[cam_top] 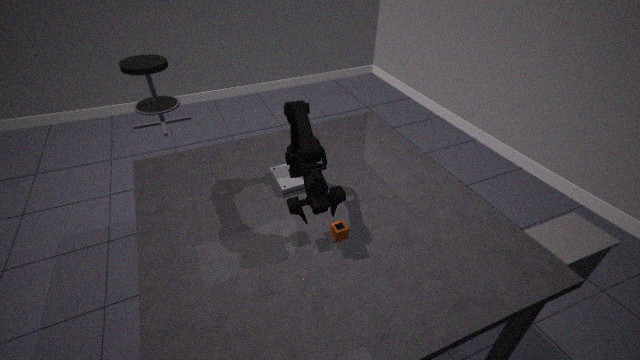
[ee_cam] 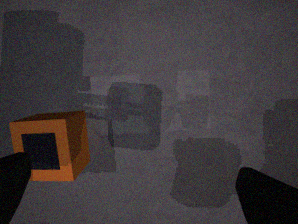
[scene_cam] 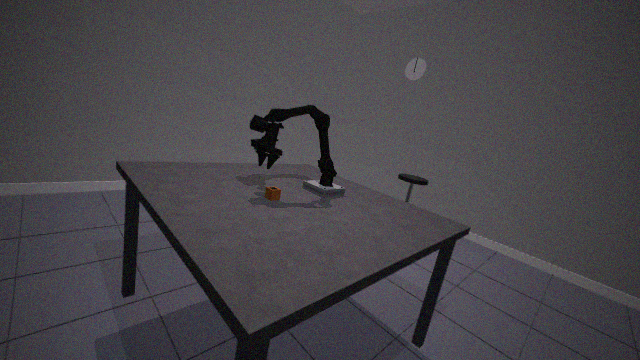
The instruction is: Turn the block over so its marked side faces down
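Observation:
An orange block (cam_top: 343, 234) (scene_cam: 273, 194) (ee_cam: 78, 150) rests on the table (cam_top: 450, 280) (scene_cam: 240, 260). Its dark square mark (cam_top: 339, 226) (ee_cam: 41, 151) is on the top face. My gripper (cam_top: 320, 220) (scene_cam: 265, 166) (ee_cam: 136, 172) is open and empty, pointing down above the table, higher than the block. In the wrist view the block is at the lower left, partly behind the left fingertip, not centred between the fingers. The block's underside is hidden.
The arm's white base plate (cam_top: 284, 181) (scene_cam: 312, 187) stands on the table behind the block. A stool (cam_top: 143, 65) (scene_cam: 413, 179) stands on the floor beyond the table. The arm casts shadows around the block.

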Tool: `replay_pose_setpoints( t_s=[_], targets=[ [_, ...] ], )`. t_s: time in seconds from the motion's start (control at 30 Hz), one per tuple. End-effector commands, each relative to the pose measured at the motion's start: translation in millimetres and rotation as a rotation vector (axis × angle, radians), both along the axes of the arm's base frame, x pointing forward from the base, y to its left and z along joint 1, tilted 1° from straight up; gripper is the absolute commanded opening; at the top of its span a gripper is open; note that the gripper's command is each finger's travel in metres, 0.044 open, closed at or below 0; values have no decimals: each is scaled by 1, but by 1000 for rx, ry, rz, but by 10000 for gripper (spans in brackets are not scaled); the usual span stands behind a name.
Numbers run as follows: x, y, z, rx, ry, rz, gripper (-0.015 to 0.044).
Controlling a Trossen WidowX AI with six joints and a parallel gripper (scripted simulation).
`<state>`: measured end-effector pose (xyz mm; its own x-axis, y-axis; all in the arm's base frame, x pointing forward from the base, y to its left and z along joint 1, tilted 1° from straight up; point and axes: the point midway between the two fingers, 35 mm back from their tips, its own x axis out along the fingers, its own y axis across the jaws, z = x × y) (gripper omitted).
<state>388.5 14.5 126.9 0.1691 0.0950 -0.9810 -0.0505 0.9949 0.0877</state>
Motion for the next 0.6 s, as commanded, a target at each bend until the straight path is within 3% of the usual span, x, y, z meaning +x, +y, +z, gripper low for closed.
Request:
replay_pose_setpoints(
  t_s=[0.0,0.13,0.37,0.57],
  targets=[
    [-9,48,-9,-63,86,86,440],
    [-21,84,-13,-120,135,159,440],
    [-22,84,-15,-120,135,159,440],
    [-25,86,-48,-120,136,159,440]
  ],
)
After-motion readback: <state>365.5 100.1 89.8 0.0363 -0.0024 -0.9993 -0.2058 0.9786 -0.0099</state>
